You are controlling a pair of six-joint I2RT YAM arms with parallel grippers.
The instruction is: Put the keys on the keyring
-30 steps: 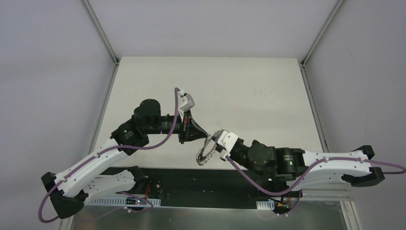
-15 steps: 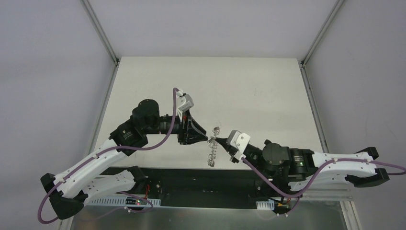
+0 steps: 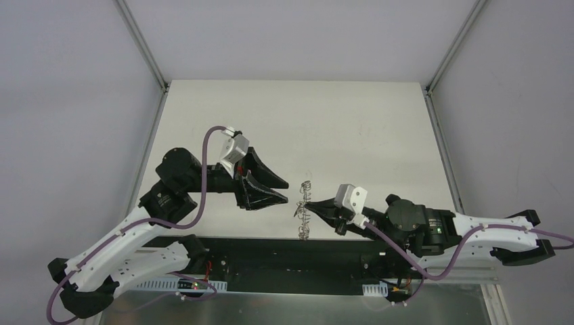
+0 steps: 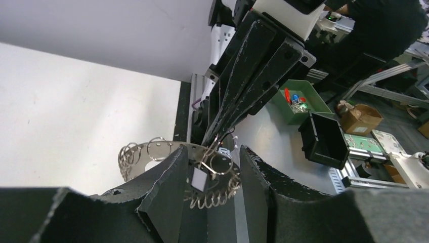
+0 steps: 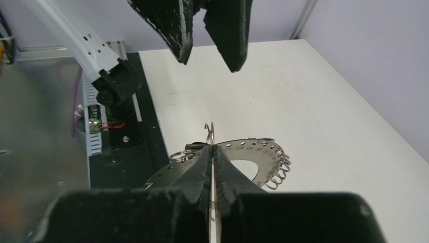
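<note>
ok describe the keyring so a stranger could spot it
Find the middle of the white table's near edge. The keyring hangs there, pinched in the right tool: a flat silvery ring, its rim fringed with thin wire loops.

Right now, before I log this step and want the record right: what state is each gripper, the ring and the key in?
left gripper: open, gripping nothing.
right gripper: shut on the ring's rim.
ring: hanging from the right gripper, rigid.
key: small pale-ended piece, seemingly hanging from one of the ring's wire loops; too small to be sure.
</note>
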